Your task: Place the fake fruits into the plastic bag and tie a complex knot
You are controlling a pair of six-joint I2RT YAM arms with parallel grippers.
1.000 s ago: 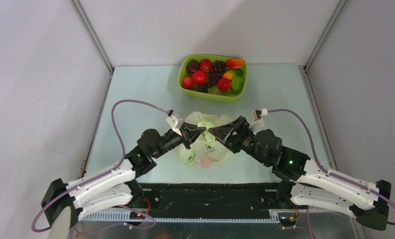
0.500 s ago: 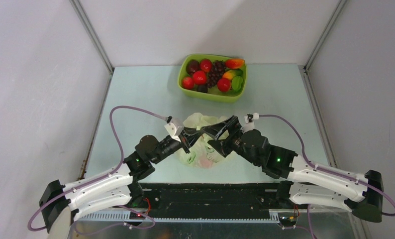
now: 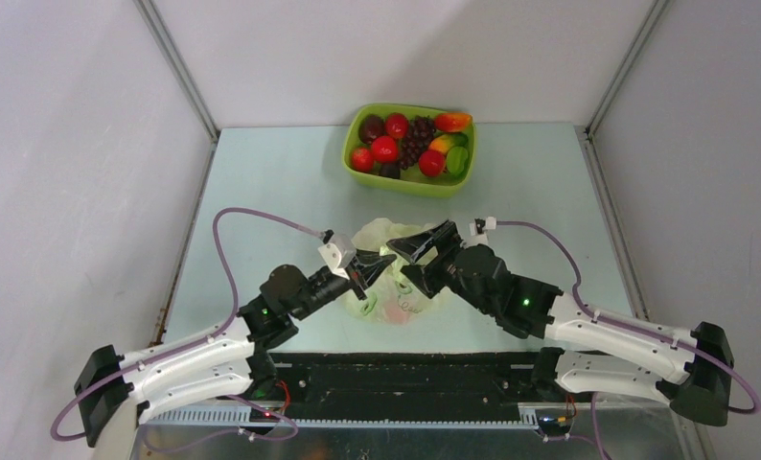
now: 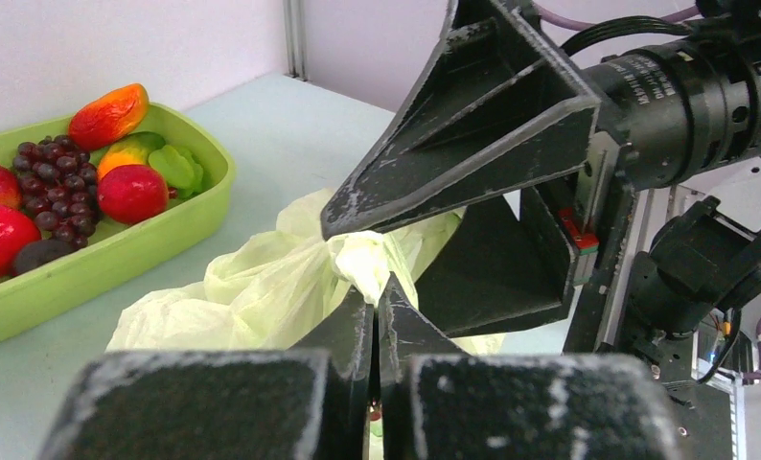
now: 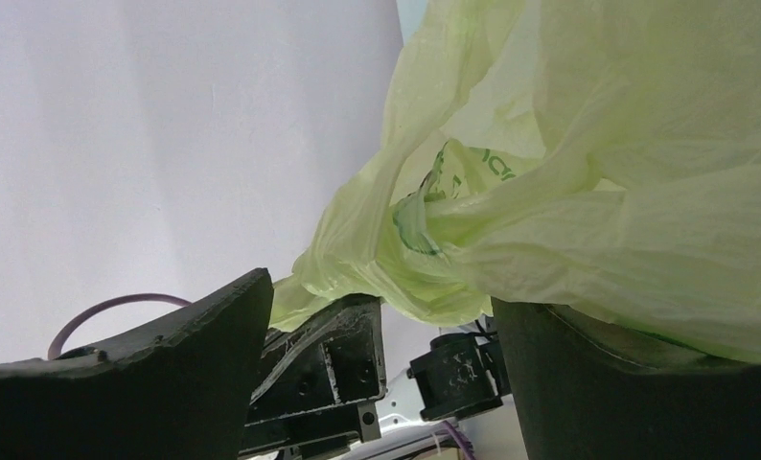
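Observation:
The plastic bag [image 3: 388, 287] lies crumpled mid-table, and something reddish shows through its film. My left gripper [image 3: 380, 264] is shut on a bunched twist of the bag [image 4: 362, 257], pinched at its tips [image 4: 377, 292]. I cannot tell whether that bunch holds a knot. My right gripper [image 3: 402, 261] is open, with its fingers [image 4: 472, 144] standing over and under the same bunch. In the right wrist view the bag [image 5: 626, 192] drapes over the right finger, and the left gripper [image 5: 329, 364] sits between the jaws. The fake fruits [image 3: 407, 144] fill the lime tray.
The lime-green tray [image 3: 407, 186] stands at the table's far edge, behind the bag. White walls enclose the table on the left, right and back. Purple cables arc from both wrists. The black base rail runs along the near edge.
The right arm has swung left, so its open jaws now span the bag's bunch and the left gripper's tips. The left gripper drew back slightly toward me, still shut on the bag.

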